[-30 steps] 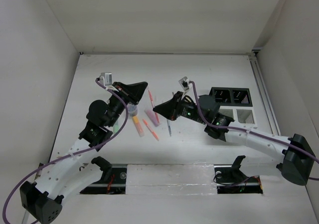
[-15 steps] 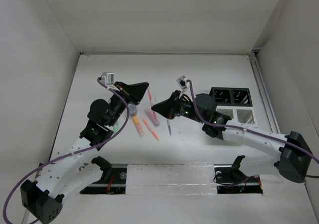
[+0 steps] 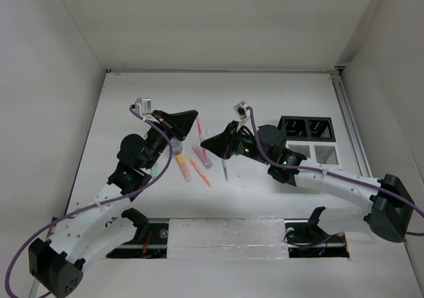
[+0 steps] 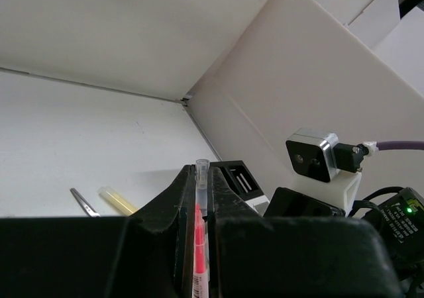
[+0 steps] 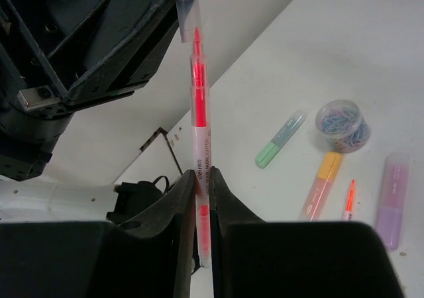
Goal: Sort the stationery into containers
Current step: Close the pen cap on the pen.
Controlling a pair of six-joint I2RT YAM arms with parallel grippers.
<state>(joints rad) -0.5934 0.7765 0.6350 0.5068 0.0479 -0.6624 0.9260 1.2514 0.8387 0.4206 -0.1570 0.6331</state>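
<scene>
Pen, thin and red with a white barrel (image 5: 201,146), is held in the air above the worktop (image 3: 278,93). The right jaws are clenched on its barrel and the left jaws are clamped on the clear cap (image 5: 187,10) at its tip. Since a second ago the right arm (image 3: 331,182) has edged slightly leftward. The black two-cell organizer (image 3: 306,127) and its white slatted part (image 3: 324,153) stand to the right; I cannot make out their contents.

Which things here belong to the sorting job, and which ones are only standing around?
Belong to the job: red pen, green marker, orange marker, purple marker, tub of clips, organizer.
Only around: purple cable, wrist camera.
</scene>
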